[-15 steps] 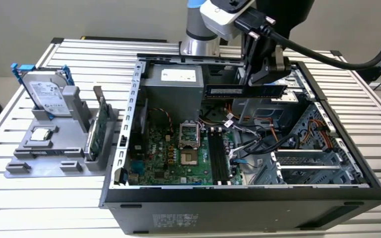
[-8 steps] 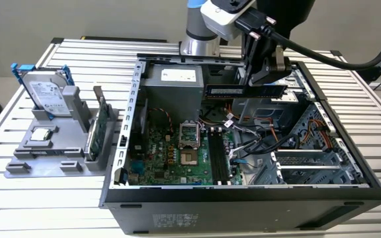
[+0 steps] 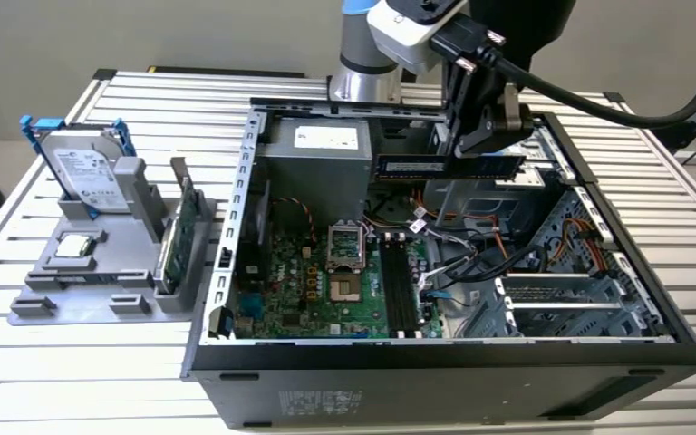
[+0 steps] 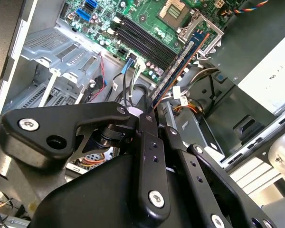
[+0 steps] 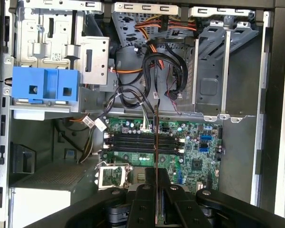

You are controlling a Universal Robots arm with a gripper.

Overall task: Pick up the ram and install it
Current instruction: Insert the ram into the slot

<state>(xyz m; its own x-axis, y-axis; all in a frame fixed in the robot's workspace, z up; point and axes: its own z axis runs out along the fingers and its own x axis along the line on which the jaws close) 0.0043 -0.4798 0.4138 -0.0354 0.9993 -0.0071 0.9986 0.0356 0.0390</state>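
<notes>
While I hold the long, flat, dark blue ram point(image 3: 445, 166) pinched near its middle, my black two-fingered gripper point(image 3: 488, 152) hangs over the open black tower case point(image 3: 445, 349), close to the grey metal power supply box point(image 3: 318, 159). In the exterior view I carry the stick level and on edge, well above the green motherboard point(image 3: 312, 281), which keeps it apart from the loose cables. It reaches out from my fingers toward both the exterior view's left and right. It runs across the long black memory slots point(image 3: 399, 285) rather than along them, so it is not lined up with them. My arm comes down from above the far side of the case, wrist turned so the fingers point downward. Outside the case, the silver hard drive with its blue bracket point(image 3: 82, 168) and the green circuit card standing on edge point(image 3: 177, 240) sit in their grey holder.

In the second wrist view the ram point(image 4: 180, 64) juts out from my gripper point(image 4: 151, 114) toward the silver processor socket point(image 4: 199, 28), with the slots point(image 4: 147, 40) below it. My fingers are closed on the stick, though the linkage hides the pads, so I judge the grip firm rather than see it.

In the first wrist view the ram point(image 5: 156, 142) shows edge-on as a thin line rising from my gripper point(image 5: 156, 199) and crossing the slots point(image 5: 142, 142) squarely.
</notes>
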